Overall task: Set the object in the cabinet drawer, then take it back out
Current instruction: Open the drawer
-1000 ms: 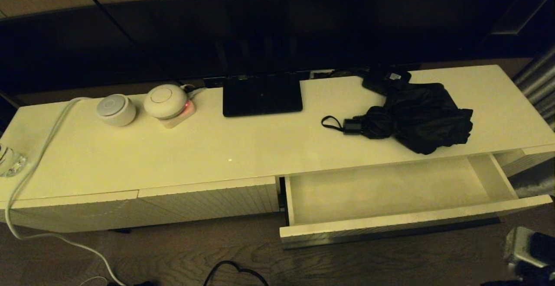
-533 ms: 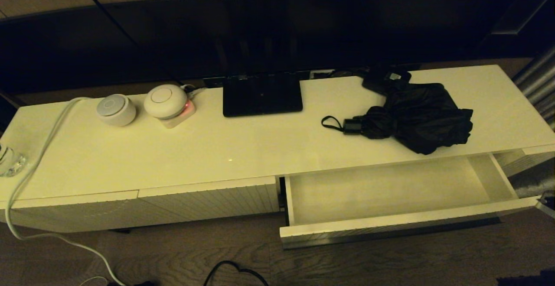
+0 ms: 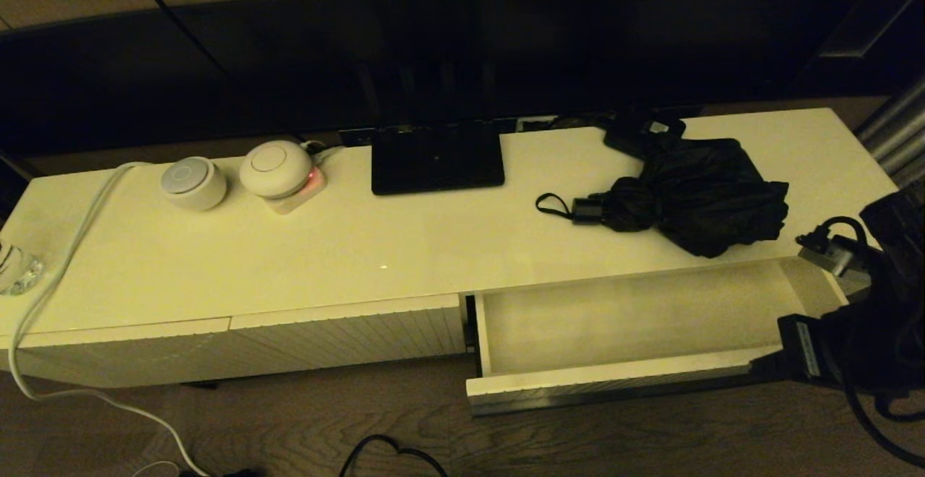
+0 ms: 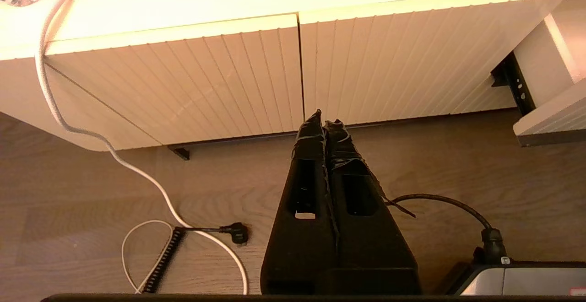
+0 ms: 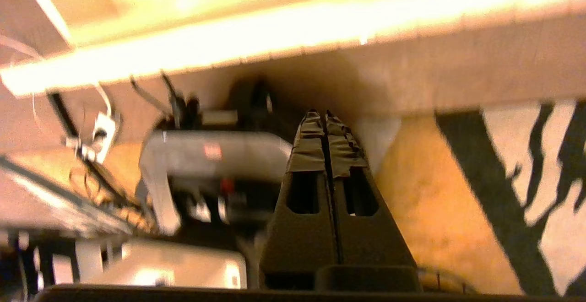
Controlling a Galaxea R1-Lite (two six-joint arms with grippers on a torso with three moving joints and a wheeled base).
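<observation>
The umbrella [image 3: 694,199] lies on the surface [image 3: 405,246] just behind the open drawer [image 3: 636,318], long axis left-right, handle pointing left. The right gripper [image 5: 326,119], clenched empty, is nearer, at the drawer's right end; the left gripper [image 4: 324,123], also clenched, hangs low before the closed fronts.

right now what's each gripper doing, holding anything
Left gripper: closed, empty, low before the closed cabinet fronts.
Right gripper: closed, empty, by the open drawer's right end; umbrella untouched.
</observation>
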